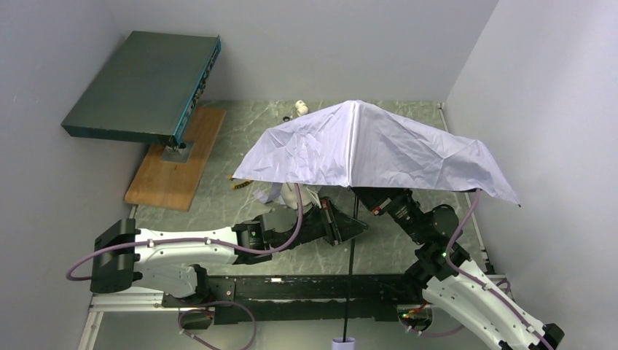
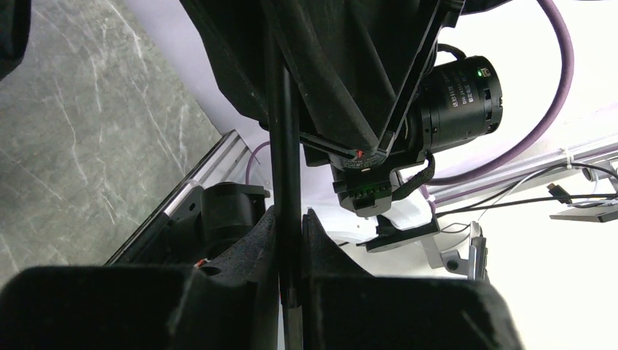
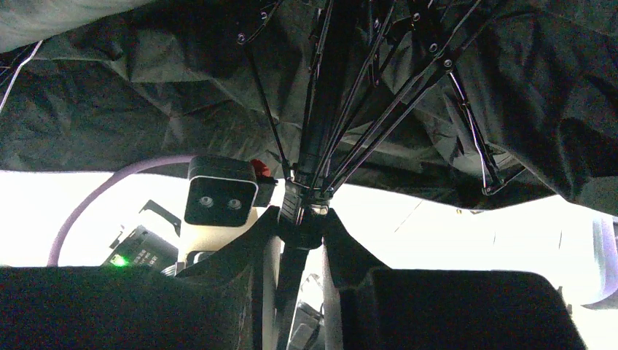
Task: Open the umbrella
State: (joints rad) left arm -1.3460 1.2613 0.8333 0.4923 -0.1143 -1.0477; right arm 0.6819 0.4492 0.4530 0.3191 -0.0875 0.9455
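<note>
Umbrella: spread across the middle of the top view, above the arms. Its pale lilac-white canopy is creased, peaked at the centre and sloping to the lower right; the right wrist view shows a black underside with the ribs fanned out.

Table: green marbled top. A dark flat box stands on a mount at upper left, over a wooden board.

Left gripper: narrow, both fingers clamped on the thin black shaft.

Right gripper: narrow, fingers closed on the umbrella at the collar where the ribs meet; hidden under the canopy in the top view.

Handle: small, lilac, at the bottom edge of the top view, at the end of the shaft.
</note>
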